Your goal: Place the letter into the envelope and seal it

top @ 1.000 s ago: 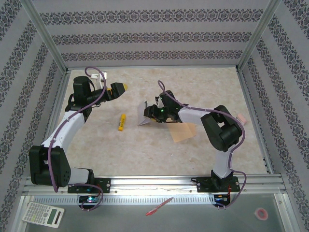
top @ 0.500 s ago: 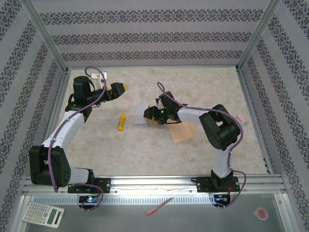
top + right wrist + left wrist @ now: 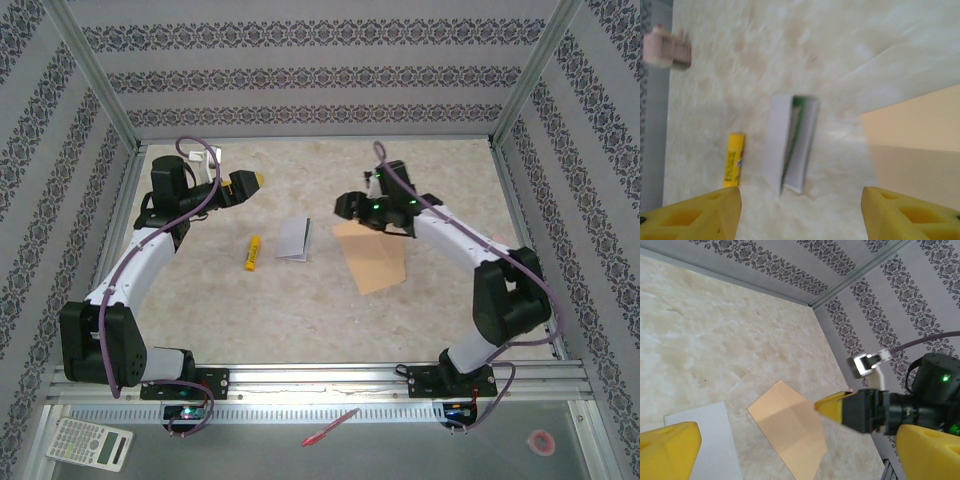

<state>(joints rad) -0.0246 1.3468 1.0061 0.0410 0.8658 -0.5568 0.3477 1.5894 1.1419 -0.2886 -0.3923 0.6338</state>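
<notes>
The letter (image 3: 294, 240) lies folded on the table, white side out, with a green edge showing in its fold (image 3: 792, 145). Its corner shows in the left wrist view (image 3: 705, 440). The tan envelope (image 3: 372, 258) lies flat to its right, flap spread open (image 3: 787, 432) (image 3: 920, 135). My right gripper (image 3: 345, 205) hovers above the gap between the two, open, with nothing between its yellow fingers (image 3: 912, 215). My left gripper (image 3: 250, 182) is raised at the far left, open and empty (image 3: 800, 455).
A yellow glue stick (image 3: 252, 252) (image 3: 733, 160) lies just left of the letter. A small pink object (image 3: 500, 245) sits near the right wall. A red pen (image 3: 330, 427) and a calculator (image 3: 90, 443) lie in front of the arm bases.
The right gripper opened, let go of the letter and drew back up and to the right. The letter dropped flat onto the table. The left arm stayed still.
</notes>
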